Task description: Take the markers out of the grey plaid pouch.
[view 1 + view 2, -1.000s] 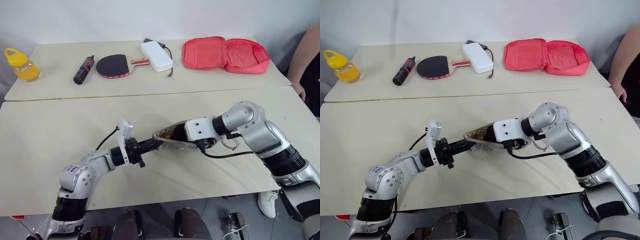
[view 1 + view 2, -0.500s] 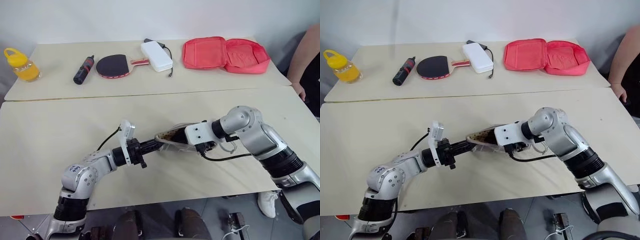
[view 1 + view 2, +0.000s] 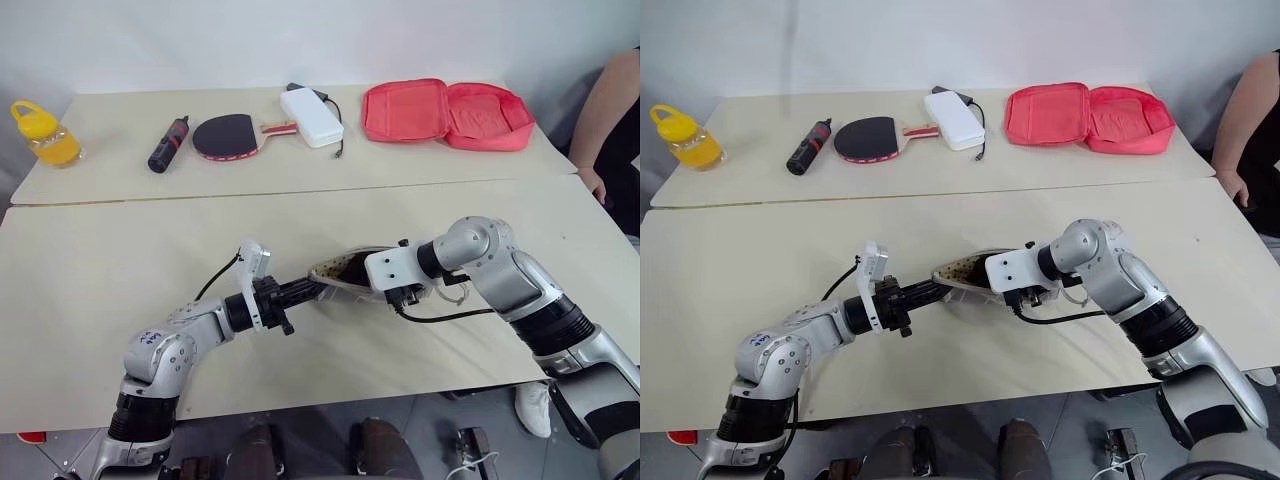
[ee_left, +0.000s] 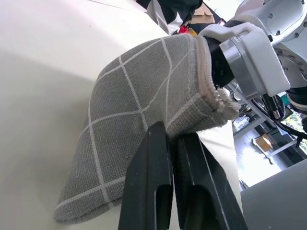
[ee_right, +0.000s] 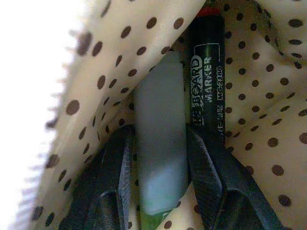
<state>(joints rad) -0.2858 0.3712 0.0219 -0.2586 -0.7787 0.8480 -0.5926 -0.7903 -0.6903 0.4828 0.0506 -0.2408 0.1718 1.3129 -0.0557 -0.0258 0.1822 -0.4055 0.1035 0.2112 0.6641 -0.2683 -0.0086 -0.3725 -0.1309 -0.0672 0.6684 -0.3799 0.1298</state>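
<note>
The grey plaid pouch [image 3: 343,270] hangs just above the near table, held between both arms. My left gripper [image 4: 172,132] is shut on the fabric at the pouch's open edge [image 4: 144,96]. My right gripper [image 5: 160,139] reaches down into the mouth, between walls of tan dotted lining. Its two black fingers [image 5: 117,167] stand part open on either side of a pale grey-white marker [image 5: 158,91] with a green end. Beside that lies a black board marker [image 5: 207,72] with a red end, untouched. In the head views the pouch hides the right gripper's fingers and both markers.
On the far table lie a pink-red zip case [image 3: 447,110], a white power bank [image 3: 312,115], a table-tennis paddle [image 3: 228,133], a black-and-red cylinder [image 3: 168,144] and a yellow bottle [image 3: 42,133]. A person's arm [image 3: 610,120] is at the right edge.
</note>
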